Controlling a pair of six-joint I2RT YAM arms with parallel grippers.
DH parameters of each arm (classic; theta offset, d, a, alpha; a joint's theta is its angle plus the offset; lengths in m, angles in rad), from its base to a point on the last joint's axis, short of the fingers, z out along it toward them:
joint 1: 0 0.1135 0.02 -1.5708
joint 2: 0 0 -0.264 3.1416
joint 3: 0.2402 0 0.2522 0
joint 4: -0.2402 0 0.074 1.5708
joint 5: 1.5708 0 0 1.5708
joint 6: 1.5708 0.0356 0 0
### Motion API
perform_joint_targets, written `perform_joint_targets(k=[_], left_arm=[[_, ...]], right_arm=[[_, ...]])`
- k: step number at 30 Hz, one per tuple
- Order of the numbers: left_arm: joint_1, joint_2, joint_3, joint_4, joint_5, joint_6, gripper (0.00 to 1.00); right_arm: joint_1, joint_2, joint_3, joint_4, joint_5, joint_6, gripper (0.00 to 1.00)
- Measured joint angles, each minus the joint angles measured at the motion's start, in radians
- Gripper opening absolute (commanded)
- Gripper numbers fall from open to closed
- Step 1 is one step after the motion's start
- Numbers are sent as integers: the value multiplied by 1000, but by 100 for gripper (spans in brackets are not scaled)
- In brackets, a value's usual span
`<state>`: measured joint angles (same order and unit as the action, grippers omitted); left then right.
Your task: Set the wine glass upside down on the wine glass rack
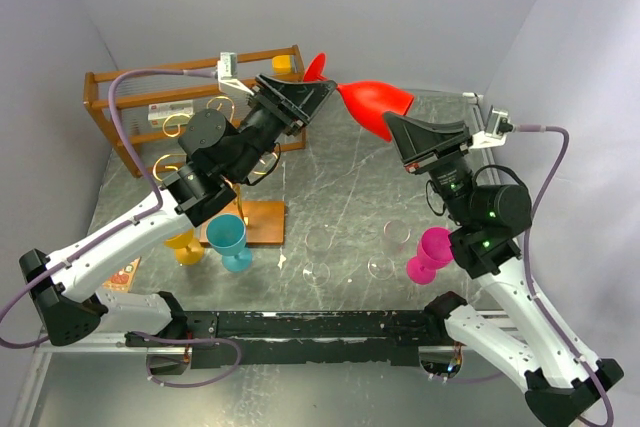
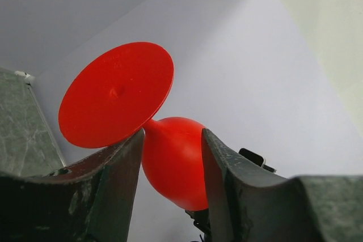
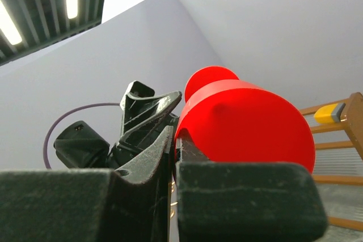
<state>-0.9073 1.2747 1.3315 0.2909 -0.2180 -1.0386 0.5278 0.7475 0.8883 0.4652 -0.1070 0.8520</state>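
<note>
A red wine glass (image 1: 375,102) hangs sideways in the air at the back of the table, foot to the left and bowl to the right. My right gripper (image 1: 392,122) is shut on the rim of its bowl (image 3: 249,123). My left gripper (image 1: 328,87) is open, its fingers standing on either side of the stem where it meets the bowl (image 2: 170,162); the round foot (image 2: 116,94) shows just past the left finger. The wine glass rack (image 1: 180,127), gold wire scrolls on a small wooden base (image 1: 262,222), stands below and behind my left arm, partly hidden by it.
An orange-brown wooden crate (image 1: 190,87) stands at the back left. A teal glass (image 1: 228,237) and a yellow glass (image 1: 185,245) stand by the rack's base. A magenta glass (image 1: 432,252) and clear glasses (image 1: 320,247) stand at the middle and right.
</note>
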Motion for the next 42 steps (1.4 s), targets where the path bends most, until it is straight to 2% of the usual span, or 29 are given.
perform_joint_targets(k=[4, 18, 27, 32, 41, 42], left_arm=[[-1, 0, -4, 10, -10, -5, 47], [-4, -13, -43, 48, -60, 2, 44], [-4, -45, -85, 113, -71, 10, 28], [-4, -50, -103, 156, -71, 11, 8], [-6, -55, -126, 238, -46, 71, 7], [-6, -55, -130, 247, -44, 81, 7]], right_arm=[[0, 12, 0, 25, -37, 6, 0], [-2, 34, -25, 103, -182, 9, 0], [-2, 46, -28, 96, -286, 23, 0], [-2, 45, -35, 85, -309, 27, 0], [-2, 34, -42, 61, -323, 22, 0], [-2, 31, -42, 53, -322, 18, 4]])
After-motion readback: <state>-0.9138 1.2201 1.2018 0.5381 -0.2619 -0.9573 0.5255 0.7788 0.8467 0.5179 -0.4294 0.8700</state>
